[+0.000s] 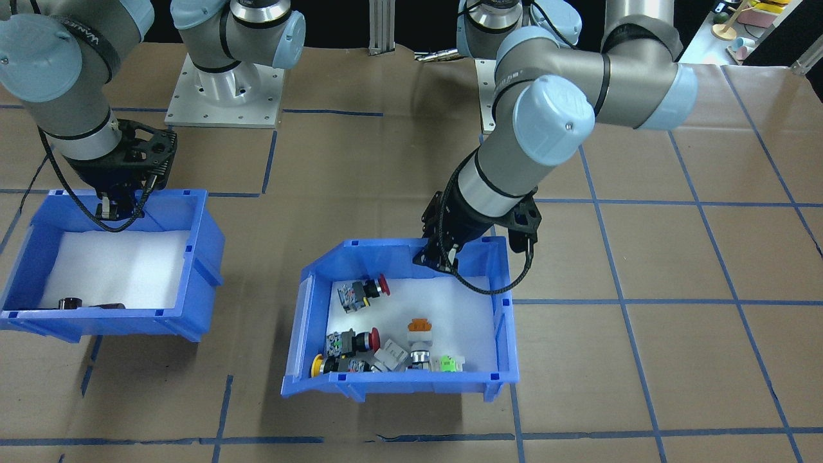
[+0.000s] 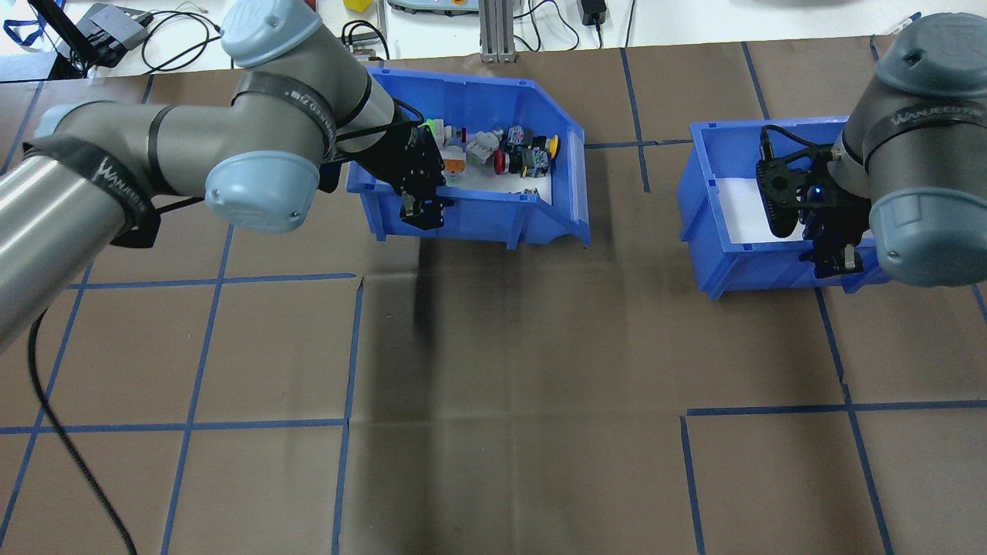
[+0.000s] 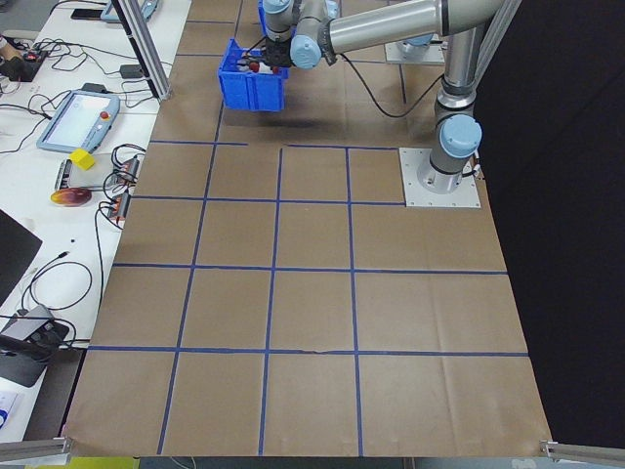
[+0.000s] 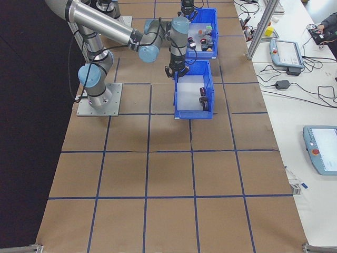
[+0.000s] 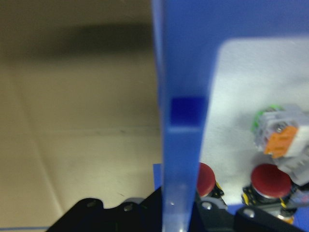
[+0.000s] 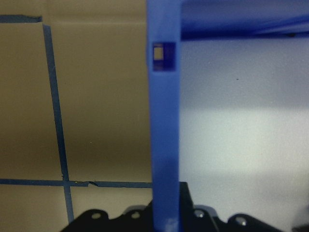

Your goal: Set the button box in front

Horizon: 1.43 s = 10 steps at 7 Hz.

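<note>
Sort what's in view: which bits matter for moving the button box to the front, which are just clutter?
In the job:
- button box, holding coloured push-buttons
- left gripper, astride the box's back wall
- brown table, where it would go

Lying about:
- second blue bin, with only dark parts
- right gripper, astride that bin's wall
- tablets and cables on the side benches

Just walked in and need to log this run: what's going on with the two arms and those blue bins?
Each arm has hold of a blue bin by its wall. The left gripper is clamped on the rim of the button box, the bin with the coloured push buttons. The right gripper is clamped on the wall of the other bin, which holds only a few dark parts.
</note>
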Available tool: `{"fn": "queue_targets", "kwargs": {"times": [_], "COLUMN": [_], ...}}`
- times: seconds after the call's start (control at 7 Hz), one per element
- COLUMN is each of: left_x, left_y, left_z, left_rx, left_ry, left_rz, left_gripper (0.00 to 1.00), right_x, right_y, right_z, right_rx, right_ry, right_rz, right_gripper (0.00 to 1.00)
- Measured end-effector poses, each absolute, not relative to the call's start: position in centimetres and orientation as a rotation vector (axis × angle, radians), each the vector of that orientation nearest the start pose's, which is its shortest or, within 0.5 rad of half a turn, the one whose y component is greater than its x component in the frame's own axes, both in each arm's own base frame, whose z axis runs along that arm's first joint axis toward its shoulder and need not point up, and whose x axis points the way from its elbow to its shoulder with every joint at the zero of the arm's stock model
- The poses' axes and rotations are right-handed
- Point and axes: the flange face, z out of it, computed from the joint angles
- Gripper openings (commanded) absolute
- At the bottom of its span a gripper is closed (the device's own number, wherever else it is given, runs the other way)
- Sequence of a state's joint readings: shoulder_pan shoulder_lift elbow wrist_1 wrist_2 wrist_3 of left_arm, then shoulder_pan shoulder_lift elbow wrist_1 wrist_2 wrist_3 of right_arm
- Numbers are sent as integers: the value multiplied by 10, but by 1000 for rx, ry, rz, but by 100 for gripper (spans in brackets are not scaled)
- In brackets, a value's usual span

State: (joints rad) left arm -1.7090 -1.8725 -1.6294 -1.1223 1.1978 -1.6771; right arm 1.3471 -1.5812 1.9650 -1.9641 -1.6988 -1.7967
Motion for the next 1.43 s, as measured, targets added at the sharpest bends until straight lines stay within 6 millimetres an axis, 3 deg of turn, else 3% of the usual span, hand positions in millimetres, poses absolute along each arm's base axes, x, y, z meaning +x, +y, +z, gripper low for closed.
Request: {"fn": "queue_targets", "kwargs": {"times": [0.29,0.43,0.57,0.86,1.14,1.43], "left_x": [-262,-263,-264,-266,-266,-262], "left_y": [-605,-610,-614,-615,-614,-612], "left_z": [319,307,296,284,292,323], "left_rx": [-2395,-2414,-2430,-2460,-2523,-2537], "left_ry": [2483,2472,2460,2416,2349,2360], "left_rz": [502,519,523,524,516,428], "left_gripper": [7,20,42,60,62,62], "right_x": [16,17,18,23,33,66], "right_y": [-474,-474,-472,-456,-430,-400], "right_z": [342,341,340,340,338,326], "right_rx": [-2268,-2267,-2265,-2266,-2234,-2223], "right_ry": [2276,2275,2273,2275,2305,2306], "right_rz": [168,169,171,169,164,171], "right_gripper": [8,8,8,8,8,8]}}
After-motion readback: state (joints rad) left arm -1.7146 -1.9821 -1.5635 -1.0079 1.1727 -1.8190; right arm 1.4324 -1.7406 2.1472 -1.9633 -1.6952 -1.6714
